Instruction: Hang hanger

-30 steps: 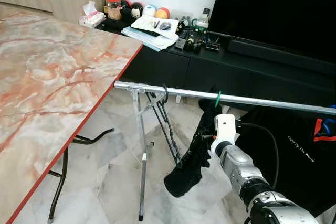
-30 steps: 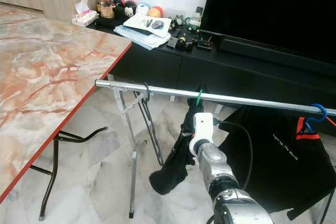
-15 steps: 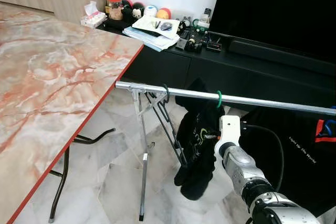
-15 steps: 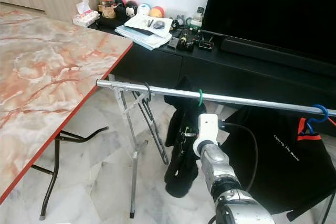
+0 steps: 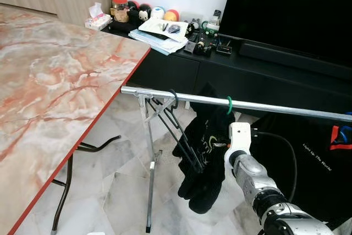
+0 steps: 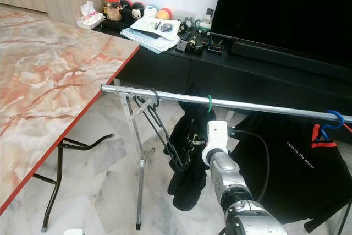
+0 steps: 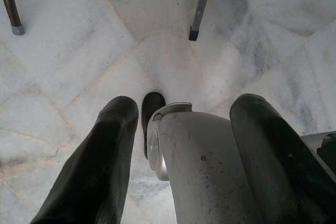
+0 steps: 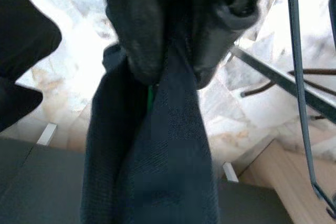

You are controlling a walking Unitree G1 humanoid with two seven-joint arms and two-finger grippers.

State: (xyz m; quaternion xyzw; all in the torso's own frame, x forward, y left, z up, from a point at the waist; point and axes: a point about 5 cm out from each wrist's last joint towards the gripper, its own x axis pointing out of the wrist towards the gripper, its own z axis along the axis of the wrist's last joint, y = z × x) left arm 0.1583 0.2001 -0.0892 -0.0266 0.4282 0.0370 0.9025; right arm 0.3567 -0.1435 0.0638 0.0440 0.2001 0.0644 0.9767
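Observation:
A green hanger's hook [image 5: 229, 103] sits over the silver rail [image 5: 275, 107] of a clothes rack. A black garment [image 5: 203, 152] droops from that hanger below the rail. My right gripper [image 8: 170, 61] is just below the rail, and its black fingers [image 8: 139, 30] are shut on the dark cloth with a sliver of green hanger between them. In the eye views its white wrist [image 5: 240, 136] is to the right of the garment. My left gripper [image 7: 173, 129] hangs idle over the marble floor with its fingers apart.
An empty black hanger [image 5: 179, 130] hangs near the rail's left end by the rack's leg [image 5: 149, 180]. A black T-shirt [image 5: 313, 158] on a blue hook [image 6: 333, 118] hangs at the right. The marble table [image 5: 55, 81] stands left; a cluttered TV stand [image 5: 220, 72] is behind.
The black garment has swung from a slant toward the left and now hangs more steeply and wider under the rail. My right wrist has stayed at about the same height. The empty black hanger has swung.

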